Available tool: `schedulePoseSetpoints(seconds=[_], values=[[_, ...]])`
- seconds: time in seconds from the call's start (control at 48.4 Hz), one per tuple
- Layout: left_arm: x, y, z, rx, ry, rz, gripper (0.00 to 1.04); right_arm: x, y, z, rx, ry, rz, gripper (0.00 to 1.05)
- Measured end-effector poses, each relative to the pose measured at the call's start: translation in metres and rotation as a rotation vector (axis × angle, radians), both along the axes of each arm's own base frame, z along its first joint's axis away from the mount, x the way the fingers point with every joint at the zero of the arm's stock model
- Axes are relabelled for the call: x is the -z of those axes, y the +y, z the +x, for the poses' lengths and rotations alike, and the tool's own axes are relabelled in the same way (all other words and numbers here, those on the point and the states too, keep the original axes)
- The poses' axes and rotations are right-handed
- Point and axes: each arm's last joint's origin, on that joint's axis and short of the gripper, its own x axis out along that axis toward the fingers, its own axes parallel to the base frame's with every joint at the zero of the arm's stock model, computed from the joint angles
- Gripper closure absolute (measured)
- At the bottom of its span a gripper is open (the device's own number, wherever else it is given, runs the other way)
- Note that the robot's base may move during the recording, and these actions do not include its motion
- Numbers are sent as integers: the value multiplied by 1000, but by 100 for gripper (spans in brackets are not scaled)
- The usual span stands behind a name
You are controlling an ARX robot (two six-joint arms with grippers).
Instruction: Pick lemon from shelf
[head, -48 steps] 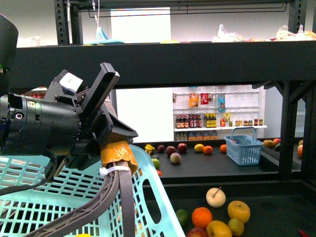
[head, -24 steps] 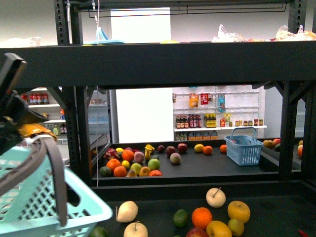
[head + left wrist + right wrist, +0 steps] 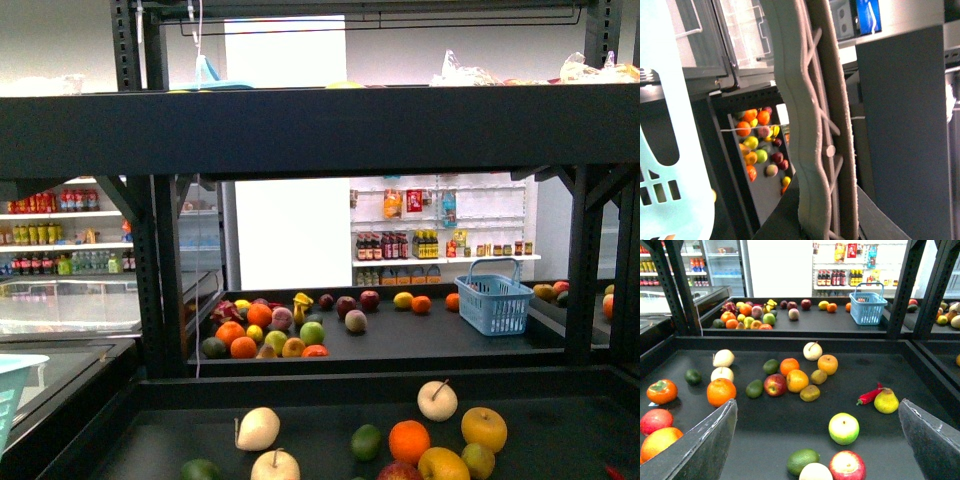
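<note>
Now that the left arm has swung its basket [image 3: 14, 400] aside, the shelf [image 3: 320, 130] shows unblocked.
Likeliest lemon [image 3: 403, 299]: bright yellow, far tray's [image 3: 420, 338] back edge, untouched. Right gripper [image 3: 817, 407] gapes over the near tray [image 3: 790, 440]; left fingers [image 3: 812, 150], cannot tell.

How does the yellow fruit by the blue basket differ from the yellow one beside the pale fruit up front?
The far fruit lies on the rear tray, near the blue basket; the near fruit lies on the front tray. The far fruit is bright yellow; the near fruit is golden-orange with a stem dimple. Both are roundish.
</note>
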Motion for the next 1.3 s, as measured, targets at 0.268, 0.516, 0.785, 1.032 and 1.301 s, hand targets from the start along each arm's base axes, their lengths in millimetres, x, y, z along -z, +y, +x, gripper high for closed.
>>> schedulePoseSetpoints(seconds=[0.268,0.516,0.785,1.032,1.301], values=[[0,40,22,-107,-207,-39,96,0,0,0,0,0,0,8],[10,60,39,-94,-271,-43,96,0,0,0,0,0,0,8],[31,81,49,-98,-272,-65,96,0,0,0,0,0,0,8],[53,91,54,-77,-252,-65,96,0,0,0,0,0,0,8],[62,105,48,-54,-268,-66,96,0,0,0,0,0,0,8]])
